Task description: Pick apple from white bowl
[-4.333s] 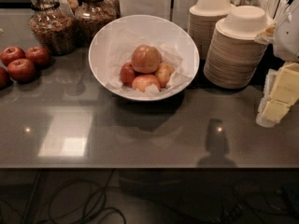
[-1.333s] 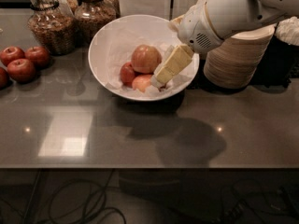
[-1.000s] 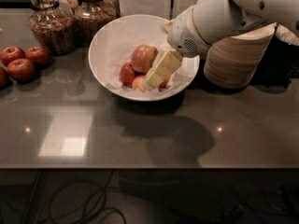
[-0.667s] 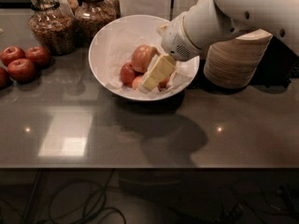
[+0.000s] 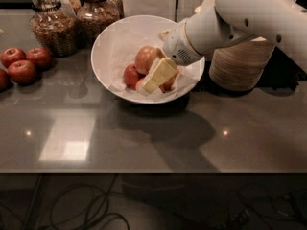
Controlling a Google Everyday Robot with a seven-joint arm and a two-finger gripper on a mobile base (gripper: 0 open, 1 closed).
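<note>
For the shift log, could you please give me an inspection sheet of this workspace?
Surface: grey glossy table, light reflections on it.
Job's things: apple lies in the white bowl, among smaller apples.
Clutter: red apples at image left; jars behind them; stacked bowls at image right.
Gripper: gripper down inside the white bowl, close beside the apple.
Cables: cables on the floor under the table.
Surroundings: dark; nothing else seen.

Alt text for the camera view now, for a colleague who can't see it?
The robot's tool sits inside the white bowl, right beside the apple and over smaller apples. Dark red apples and jars are at image left, stacked beige bowls at right.
</note>
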